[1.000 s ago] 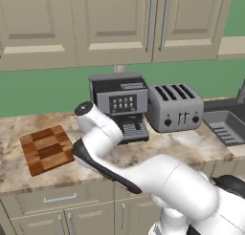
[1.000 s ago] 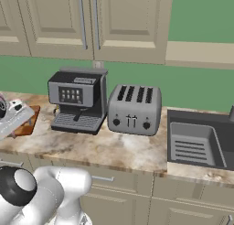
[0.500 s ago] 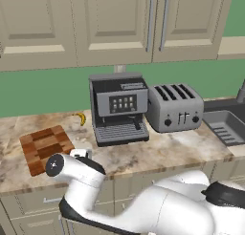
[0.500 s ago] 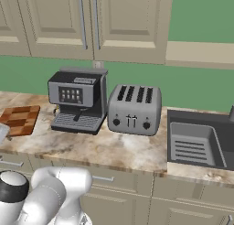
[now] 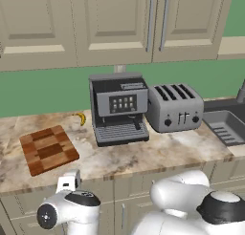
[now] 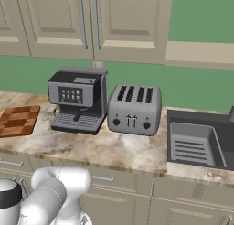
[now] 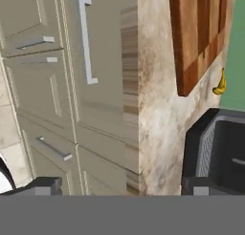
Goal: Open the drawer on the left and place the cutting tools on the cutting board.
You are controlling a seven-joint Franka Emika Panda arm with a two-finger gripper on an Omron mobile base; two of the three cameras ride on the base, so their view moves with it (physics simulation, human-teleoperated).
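The drawer (image 7: 103, 48) under the counter's lip is closed; in the rolled hand view its silver bar handle (image 7: 86, 38) runs up and down. My gripper (image 7: 119, 186) is open with nothing between its fingertips (image 7: 40, 185). It faces the cabinet fronts from a short way off, pointing above and to the right of that handle. The checkered wooden cutting board (image 5: 48, 148) (image 6: 18, 120) (image 7: 201, 33) lies bare on the counter's left, above the drawer. The cutting tools are out of view. In the left base view my arm hangs low in front of the counter's edge.
A banana (image 5: 81, 118) (image 7: 220, 83) lies behind the board. A coffee machine (image 5: 119, 107) (image 6: 77, 100) and a toaster (image 5: 174, 107) (image 6: 135, 109) stand mid-counter, with a sink (image 6: 196, 139) at the right. Cabinet doors (image 7: 33, 52) sit under the drawer.
The arm has swung down from above the counter beside the board to below the counter's edge, facing the cabinets. The gripper stayed open. Nothing on the counter moved.
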